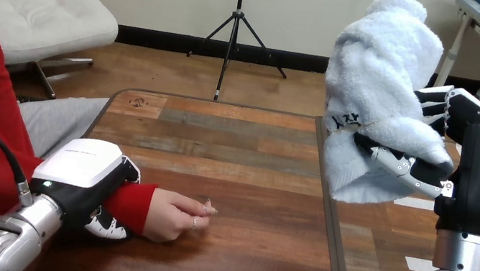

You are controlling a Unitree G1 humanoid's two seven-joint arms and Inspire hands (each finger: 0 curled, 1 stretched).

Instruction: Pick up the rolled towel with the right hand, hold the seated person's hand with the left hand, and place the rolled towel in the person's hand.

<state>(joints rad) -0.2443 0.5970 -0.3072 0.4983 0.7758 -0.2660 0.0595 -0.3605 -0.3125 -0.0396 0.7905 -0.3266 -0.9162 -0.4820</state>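
A white rolled towel [378, 92] is held upright in the air over the table's right edge. My right hand [463, 153] is shut on it, with fingers and thumb wrapped round its lower half. At the lower left, my left hand [84, 180] is curled round the person's wrist, over the red sleeve [133, 204]. The person's hand [177, 216] rests on the table just right of my left hand, loosely closed, holding nothing.
The wooden table [234, 156] stretches from the person's hand to its right edge, below the towel. The person sits at the left side.
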